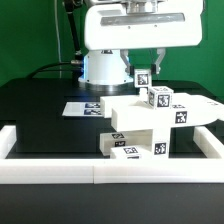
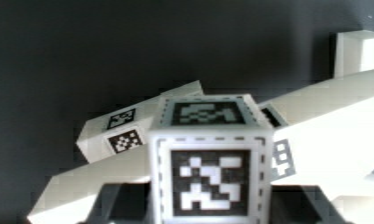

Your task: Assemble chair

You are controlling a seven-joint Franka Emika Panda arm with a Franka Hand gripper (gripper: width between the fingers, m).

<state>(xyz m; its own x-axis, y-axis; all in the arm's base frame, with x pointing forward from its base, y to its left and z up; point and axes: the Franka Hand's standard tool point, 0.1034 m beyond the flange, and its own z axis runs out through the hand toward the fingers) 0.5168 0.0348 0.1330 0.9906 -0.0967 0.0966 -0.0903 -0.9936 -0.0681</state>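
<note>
The chair (image 1: pixel 150 125), partly built from white tagged slabs and posts, is seen near the tabletop's (image 1: pixel 40 110) front edge, close against the white rail (image 1: pixel 100 172), toward the exterior view's right. A small tagged cube is held at the top of the stack. The tool (image 1: pixel 152 82) is lowered over it, narrowly set, and appears closed on the cube's upper end; in the wrist view the cube (image 2: pixel 210 165) fills the middle, tags facing the camera, while the fingers themselves cannot be made out clearly. The marker board (image 1: pixel 82 107) lies flat behind the chair, near the arm's base.

The step in hand is judged to be fitting this cube onto the white peg below it. For that to be done well, the cube should be kept plumb and square to the peg, pressed straight down without twisting, and released only once it is fully seated. The loose stack could be shifted by sideways force, so pressure should be kept gentle.
</note>
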